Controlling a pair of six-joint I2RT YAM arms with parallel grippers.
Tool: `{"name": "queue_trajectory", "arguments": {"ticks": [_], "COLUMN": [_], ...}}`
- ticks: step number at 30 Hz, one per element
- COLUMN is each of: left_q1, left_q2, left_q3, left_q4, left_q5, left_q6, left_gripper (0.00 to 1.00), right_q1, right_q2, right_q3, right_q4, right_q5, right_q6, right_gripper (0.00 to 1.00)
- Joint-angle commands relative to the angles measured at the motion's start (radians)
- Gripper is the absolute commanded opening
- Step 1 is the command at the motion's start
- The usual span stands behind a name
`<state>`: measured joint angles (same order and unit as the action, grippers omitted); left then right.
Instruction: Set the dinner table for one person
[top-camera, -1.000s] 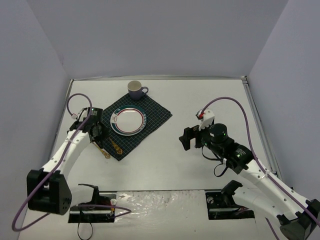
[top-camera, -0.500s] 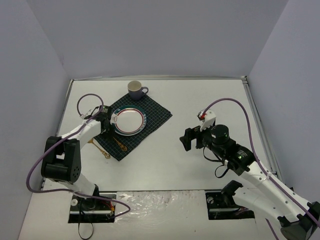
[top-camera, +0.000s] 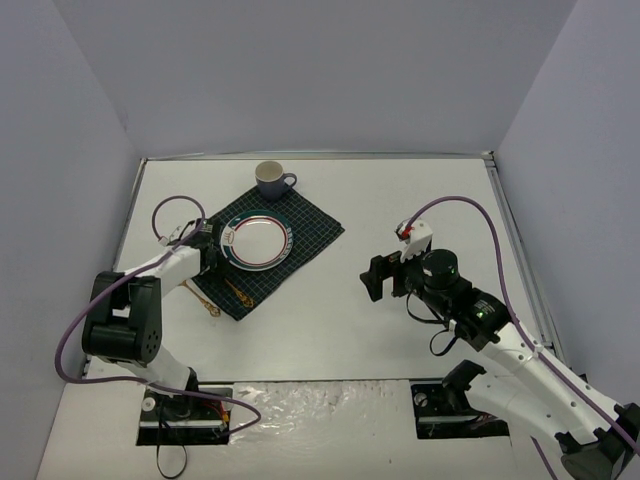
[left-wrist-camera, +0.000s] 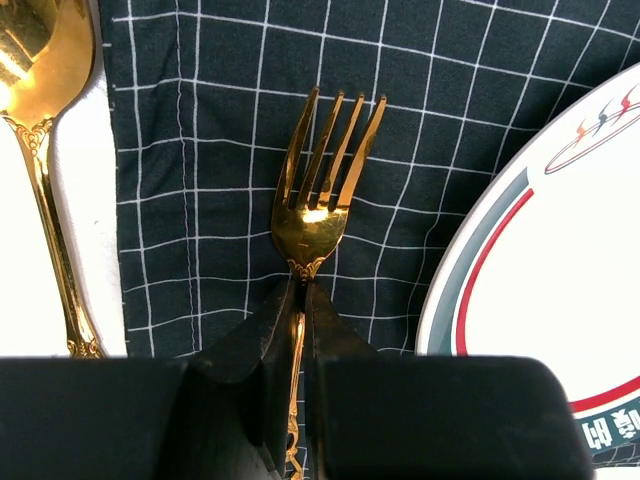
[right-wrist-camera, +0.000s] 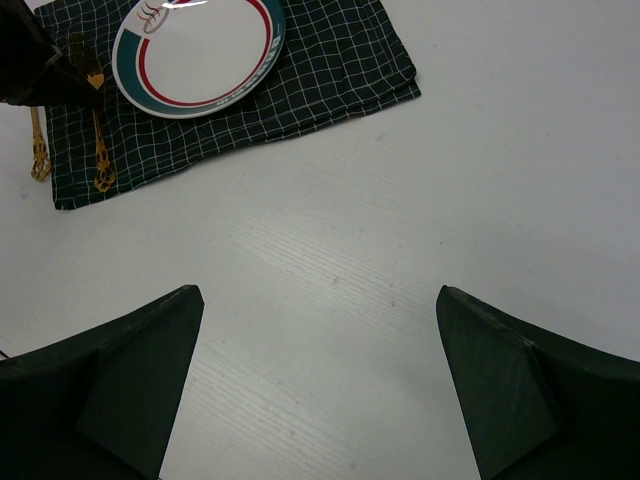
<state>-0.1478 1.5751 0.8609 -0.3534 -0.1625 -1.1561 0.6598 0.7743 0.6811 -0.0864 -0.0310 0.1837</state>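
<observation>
As the fork (left-wrist-camera: 318, 215) sat pinched at its neck by the left gripper (left-wrist-camera: 302, 310), the inspector recorded the L jaws as closed on it. Tines projected straight ahead of the fingertips and the handle ran back beneath the wrist, so the fork's long axis lined up w/ the gripper's own forward direction.

Location: over the dark checked cloth (left-wrist-camera: 200, 150), just beside the plate (left-wrist-camera: 560, 250) on its left. Tines pointed to the far-left of the dinner table (right-wrist-camera: 520, 150), handle end to the near side, approx. parallel to the cloth's left hem. Whether it rested on the cloth or hung just clear could not be told.

Spoon (left-wrist-camera: 40, 60) lay alongside on the same heading, just off the hem on bare tabletop. Cup (top-camera: 270, 180) stood beyond the cloth's far corner.

Right gripper (right-wrist-camera: 318, 300) hung w/ jaws wide apart, nothing between them, well away over the table; L arm was plainly the nearer.

Judgement: any release or nudge should keep that axis parallel to spoon and plate edge.
</observation>
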Motion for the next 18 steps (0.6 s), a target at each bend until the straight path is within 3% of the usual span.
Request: {"name": "queue_trajectory", "arguments": {"ticks": [1, 18], "left_q1": [0.026, 0.025], "left_q2": [-0.039, -0.039], "left_q3": [-0.036, -0.017], "left_q4": [-0.023, -0.058], "left_q5": [-0.036, -0.011], "left_q6": [0.008, 0.045], "left_gripper": [0.00, 0.00], "right_q1": [-0.006, -0.005], "right_q2": [-0.011, -0.020], "right_q3": [0.005, 0.003], "right_q4": [0.068, 0.068], "right_q5": [0.023, 0.020], "right_q6": [0.008, 0.008], "right_gripper": [1.00, 1.00]}}
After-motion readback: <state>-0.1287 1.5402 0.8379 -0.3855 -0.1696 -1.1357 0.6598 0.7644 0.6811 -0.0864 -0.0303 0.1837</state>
